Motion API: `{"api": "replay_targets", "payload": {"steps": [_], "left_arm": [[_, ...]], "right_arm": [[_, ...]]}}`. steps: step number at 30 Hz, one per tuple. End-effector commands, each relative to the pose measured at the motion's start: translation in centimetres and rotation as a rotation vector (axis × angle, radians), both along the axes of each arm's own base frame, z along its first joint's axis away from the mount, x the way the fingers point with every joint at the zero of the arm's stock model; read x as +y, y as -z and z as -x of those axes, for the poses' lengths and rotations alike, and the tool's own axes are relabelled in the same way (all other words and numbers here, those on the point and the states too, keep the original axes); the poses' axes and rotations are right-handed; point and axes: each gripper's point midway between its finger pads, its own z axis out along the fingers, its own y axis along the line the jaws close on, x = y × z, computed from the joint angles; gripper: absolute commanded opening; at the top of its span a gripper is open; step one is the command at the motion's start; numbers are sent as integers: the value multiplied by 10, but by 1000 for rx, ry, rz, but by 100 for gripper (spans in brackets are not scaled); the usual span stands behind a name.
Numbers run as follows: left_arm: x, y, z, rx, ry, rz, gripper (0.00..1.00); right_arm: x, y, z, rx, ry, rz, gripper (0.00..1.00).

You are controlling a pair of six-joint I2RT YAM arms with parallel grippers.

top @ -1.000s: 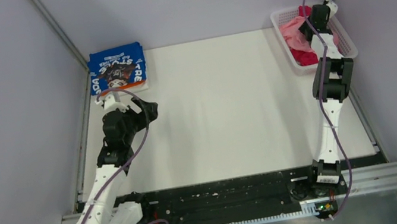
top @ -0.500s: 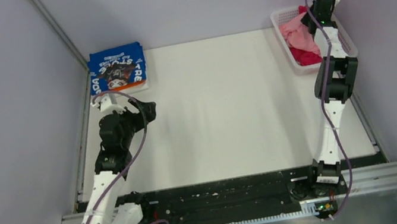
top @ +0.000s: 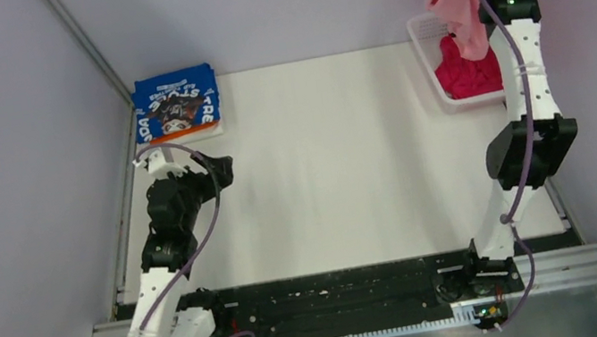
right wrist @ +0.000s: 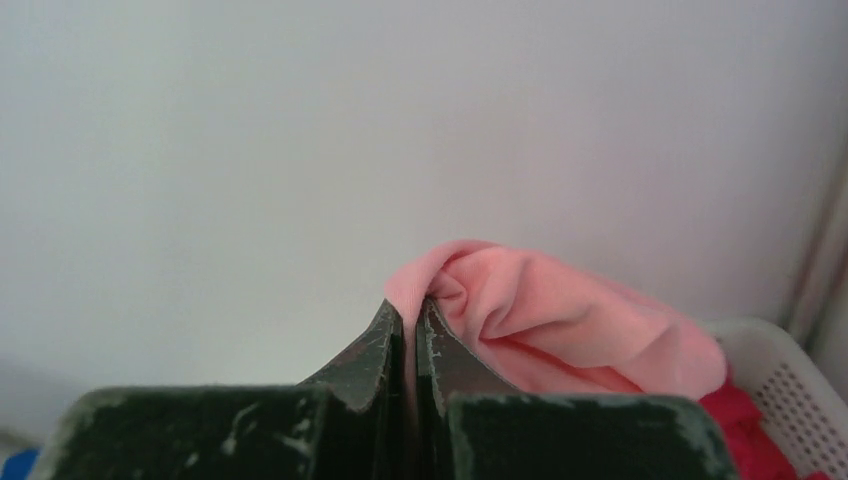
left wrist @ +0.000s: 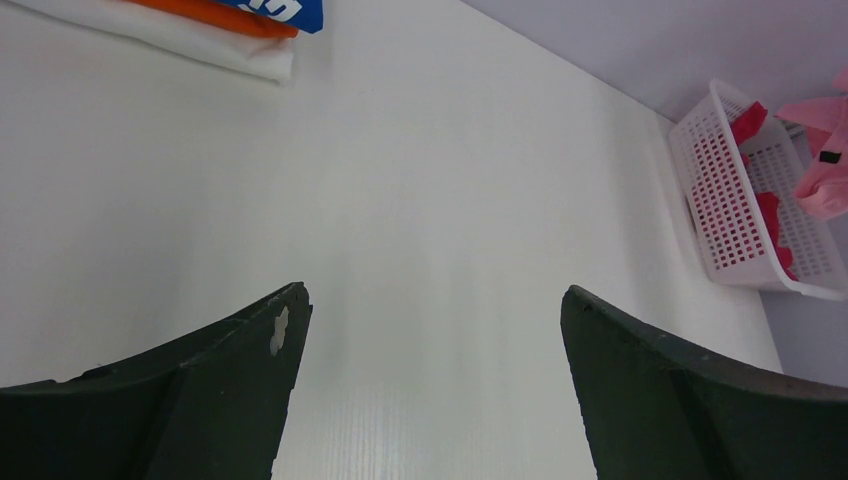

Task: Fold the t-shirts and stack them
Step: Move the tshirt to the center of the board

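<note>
The left gripper (left wrist: 435,293) has its fingers wide apart with nothing between them, and it hovers over the white table (top: 338,153) near the left rail. Past it, in the far left corner, the blue t-shirt (top: 176,104) lies folded flat on orange and white folded cloth (left wrist: 215,35). A broad stretch of bare table runs from there to the white mesh basket (top: 427,58) in the far right corner, close to the walls. The magenta t-shirt (top: 468,74) sits bunched inside the basket. High above it, near the back wall, the right gripper (right wrist: 410,310) has its fingers pressed together on a fold of the light pink t-shirt (right wrist: 560,315). The shirt hangs down toward the basket; whether its lower end touches the magenta one cannot be told.
</note>
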Motion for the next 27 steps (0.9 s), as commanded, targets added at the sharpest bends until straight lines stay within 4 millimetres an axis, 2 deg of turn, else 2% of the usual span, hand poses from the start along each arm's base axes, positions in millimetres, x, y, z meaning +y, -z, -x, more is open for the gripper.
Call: {"api": "replay_targets", "payload": {"steps": [1, 5, 8, 11, 14, 16, 18, 20, 21, 22, 23, 24, 26, 27], "left_arm": [[4, -8, 2, -48, -17, -10, 99], [5, -10, 7, -58, -17, -8, 99], [11, -13, 9, -68, -52, -10, 99], [14, -19, 15, -76, -65, -7, 99], [18, -27, 21, -91, -85, -5, 99], [22, -29, 25, -94, -106, -4, 99], [25, -29, 27, -88, -123, -1, 99], [25, -28, 28, -80, -125, 3, 99], [25, -27, 27, -74, -123, 9, 99], [23, -24, 26, -62, -118, 12, 99], [22, -22, 25, -51, -115, 14, 99], [21, -18, 24, -32, -113, 20, 99], [17, -10, 20, 7, -102, 33, 99], [15, -5, 17, 33, -94, 43, 99]], "right_arm": [[108, -38, 39, -88, -254, 160, 0], [205, -69, 90, -169, -533, 134, 0], [267, -78, 128, -203, -746, 120, 0], [315, -66, 161, -179, -893, 155, 0], [340, -34, 179, -112, -979, 183, 0], [338, 2, 174, -31, -951, 170, 1], [320, 53, 158, 79, -818, 190, 4], [289, 117, 143, 228, -639, 219, 9], [260, 152, 135, 319, -503, 228, 12], [233, 183, 133, 402, -396, 215, 23], [205, 211, 134, 478, -284, 193, 46], [176, 235, 137, 548, -168, 154, 60], [136, 270, 151, 647, -18, 91, 80], [122, 278, 158, 669, 46, 80, 94]]}}
